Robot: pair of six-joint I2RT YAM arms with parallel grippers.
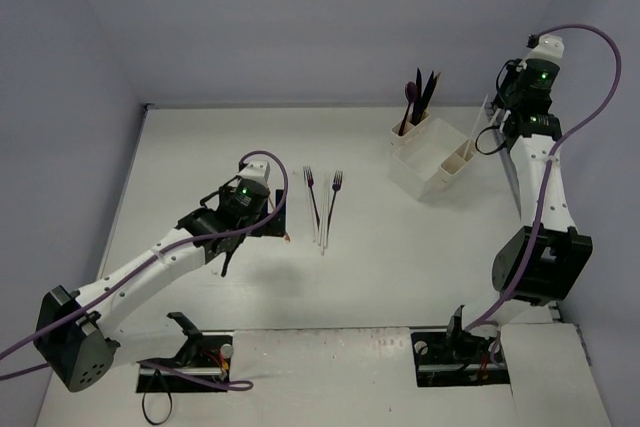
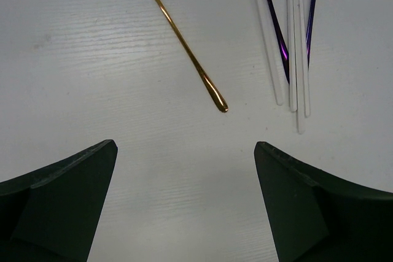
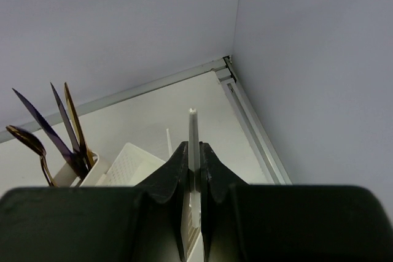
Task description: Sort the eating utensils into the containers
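L end effector [image 2: 185,146] wide open, empty, above desk [image 2: 92,59] just short of gold fork [image 2: 184,44]; purple & white utensils [image 2: 292,47] lie beside it; R end effector [image 3: 193,154] clamped on white plastic utensil [image 3: 193,128], over organizer [image 1: 418,179] at far right; dark utensils [image 1: 412,95] upright in its corner cup.

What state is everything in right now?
Left jaws: open, empty.
Right jaws: shut on white utensil.
Gold fork: flat on table, loose.
Purple forks: flat on table, unsorted.
Organizer: upright, one cup holding dark utensils.
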